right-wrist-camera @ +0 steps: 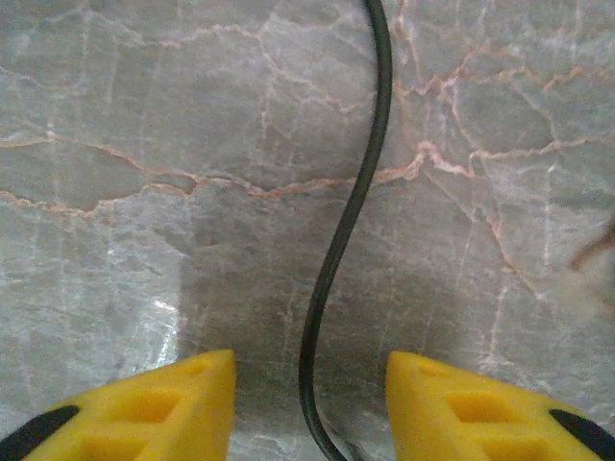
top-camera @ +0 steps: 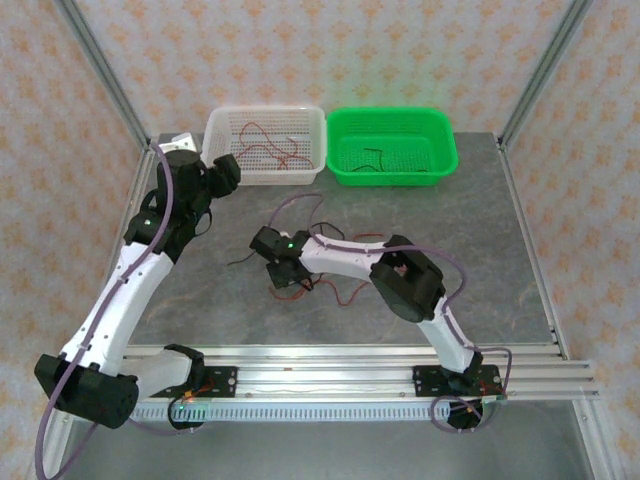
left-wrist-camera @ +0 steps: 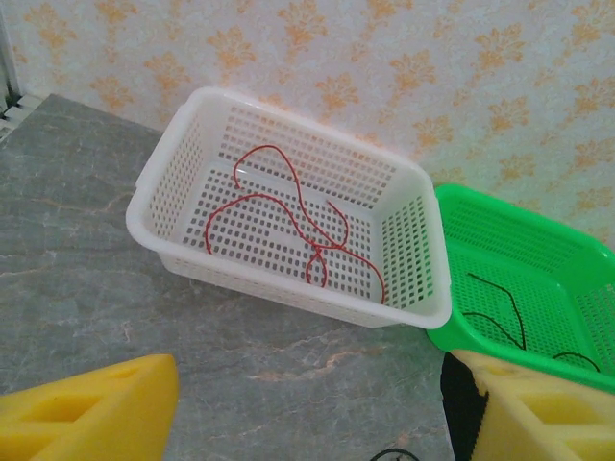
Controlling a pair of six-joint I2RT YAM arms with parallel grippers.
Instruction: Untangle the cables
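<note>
Currently right pincer (right-wrist-camera: 309, 375) hovers low over the bench (right-wrist-camera: 125, 221), open astride a black wire (right-wrist-camera: 351, 216), ungripped; left pincer (left-wrist-camera: 312, 384) wide, empty, facing white basket (left-wrist-camera: 178, 182)

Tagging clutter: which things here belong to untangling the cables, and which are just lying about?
Job: black wire inside the open right pincer; loose wires on table; red wires in white basket; black wires in green basket.
Lying about: lilac arm cable; rail.

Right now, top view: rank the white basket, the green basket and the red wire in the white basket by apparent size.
1. green basket and white basket: look about equal, not ranking them.
2. red wire: far smaller, lies inside the white basket.
</note>
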